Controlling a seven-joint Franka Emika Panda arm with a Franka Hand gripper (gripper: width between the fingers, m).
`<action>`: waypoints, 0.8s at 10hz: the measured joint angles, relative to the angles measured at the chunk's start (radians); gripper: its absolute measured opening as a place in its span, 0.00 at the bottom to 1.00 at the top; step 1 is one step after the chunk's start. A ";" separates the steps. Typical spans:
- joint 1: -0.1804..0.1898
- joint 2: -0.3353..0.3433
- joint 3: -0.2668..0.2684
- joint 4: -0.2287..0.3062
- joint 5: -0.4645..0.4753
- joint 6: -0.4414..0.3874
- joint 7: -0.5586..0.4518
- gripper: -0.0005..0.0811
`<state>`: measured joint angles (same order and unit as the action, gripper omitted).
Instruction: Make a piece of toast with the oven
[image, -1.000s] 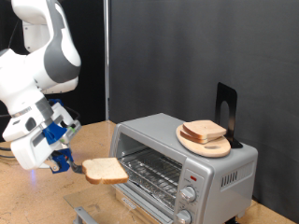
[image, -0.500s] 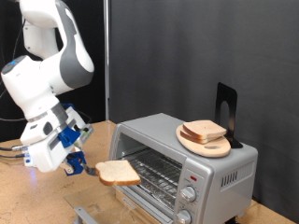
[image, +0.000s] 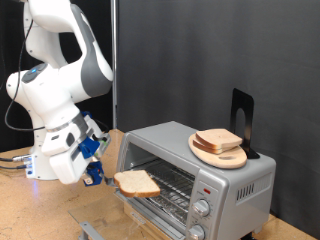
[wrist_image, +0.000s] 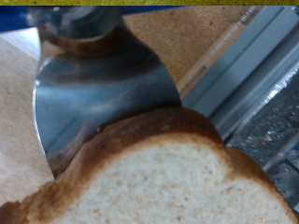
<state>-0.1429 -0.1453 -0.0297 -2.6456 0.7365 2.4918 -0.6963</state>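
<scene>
In the exterior view my gripper (image: 103, 175) is shut on a metal spatula carrying the piece of toast (image: 135, 182), a pale slice with a tan crust, held level in the air just in front of the oven's open mouth. The oven (image: 195, 170) is a silver-grey box with its wire rack (image: 165, 180) showing, two round knobs (image: 204, 209) and a red light. In the wrist view the toast (wrist_image: 159, 177) fills the lower frame, with part of the oven at the right. A shiny metal blade shows there at the upper left, against the toast.
A round wooden plate (image: 219, 153) with piled bread slices (image: 217, 140) sits on the oven's top. A black stand (image: 242, 120) rises behind it. The wooden table (image: 40, 215) spreads at the exterior view's left and bottom. A dark curtain hangs behind.
The arm has carried the toast toward the exterior view's right, from beside the oven to its open front. The gripper has stayed shut on the spatula.
</scene>
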 joint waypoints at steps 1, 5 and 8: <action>0.009 -0.007 0.013 -0.005 0.011 0.006 -0.001 0.59; 0.032 -0.020 0.034 -0.011 0.033 0.020 -0.107 0.59; 0.032 -0.013 0.035 -0.004 0.032 0.020 -0.185 0.59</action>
<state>-0.1108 -0.1581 0.0051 -2.6492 0.7683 2.5116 -0.8808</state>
